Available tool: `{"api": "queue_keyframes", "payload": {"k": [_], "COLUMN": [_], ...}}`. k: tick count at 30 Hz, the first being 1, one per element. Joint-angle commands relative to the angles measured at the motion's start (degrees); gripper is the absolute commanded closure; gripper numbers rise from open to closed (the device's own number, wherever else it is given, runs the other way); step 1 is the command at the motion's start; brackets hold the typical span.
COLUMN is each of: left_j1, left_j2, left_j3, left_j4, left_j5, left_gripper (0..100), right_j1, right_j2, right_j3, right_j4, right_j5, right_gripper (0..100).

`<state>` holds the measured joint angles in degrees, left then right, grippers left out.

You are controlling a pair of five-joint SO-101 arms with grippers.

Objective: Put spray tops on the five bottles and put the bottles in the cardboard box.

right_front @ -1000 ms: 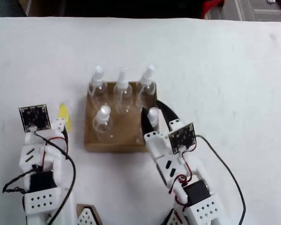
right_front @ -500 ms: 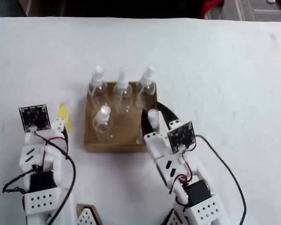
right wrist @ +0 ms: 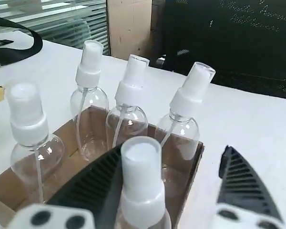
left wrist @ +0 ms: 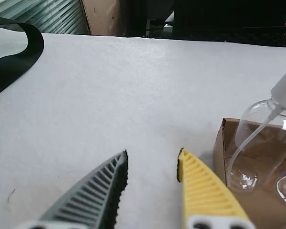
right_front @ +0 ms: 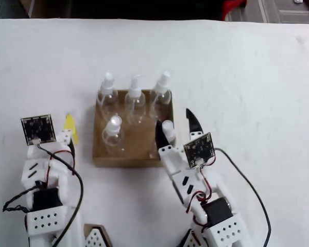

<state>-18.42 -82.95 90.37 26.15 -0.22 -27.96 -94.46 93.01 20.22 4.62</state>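
The cardboard box [right_front: 129, 154] sits at the table's middle with five clear bottles upright in it, each wearing a white spray top. Three stand in the back row [right_front: 135, 98] and two in front [right_front: 113, 131]. My right gripper [right_front: 177, 127] is open around the front right bottle [right_front: 168, 127]; that bottle [right wrist: 140, 176] stands beside the near black finger [right wrist: 93, 186], apart from the other finger [right wrist: 240, 186]. My left gripper [right_front: 66, 131] rests left of the box, open [left wrist: 152, 164] with nothing between its grey and yellow fingers. The box corner [left wrist: 222, 143] and one bottle [left wrist: 257, 138] lie just beyond it.
White table all round the box, with room to the right and behind. A black curved strap [left wrist: 14, 52] lies at the far left. A brown cardboard piece [right_front: 97, 235] lies at the near edge between the arms. The table's far edge [right_front: 154, 19] meets a dark room.
The right gripper's outer finger has swung away from the front right bottle, opening wider. The bottle stays upright in the box. The left arm has not moved.
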Motion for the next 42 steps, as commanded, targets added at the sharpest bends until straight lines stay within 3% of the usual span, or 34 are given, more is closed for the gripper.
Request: {"api": "queue_keyframes", "payload": {"k": [1,10,20,25,42], "left_j1": [0.40,0.40,0.40,0.40,0.40], "left_j2": [-0.66,-0.66,-0.66,-0.66,-0.66], "left_j3": [-2.11,-2.11,-2.11,-2.11,-2.20], "left_j4": [-1.49,-1.49,-1.49,-1.49,-1.49], "left_j5": [0.09,0.09,0.09,0.09,0.09], "left_gripper": [83,83,83,83,83], "right_j1": [-0.04,-0.13,-0.57,-1.89,-1.89], "right_j2": [-0.48,-0.48,-0.48,-0.48,-0.48], "right_j3": [-3.16,-8.09,-8.53,-8.53,-10.11], "right_j4": [0.13,6.73,6.99,7.08,7.16], "right_j5": [0.53,0.70,0.70,0.79,3.43], "right_gripper": [73.8,73.7,73.6,67.6,67.3]}}
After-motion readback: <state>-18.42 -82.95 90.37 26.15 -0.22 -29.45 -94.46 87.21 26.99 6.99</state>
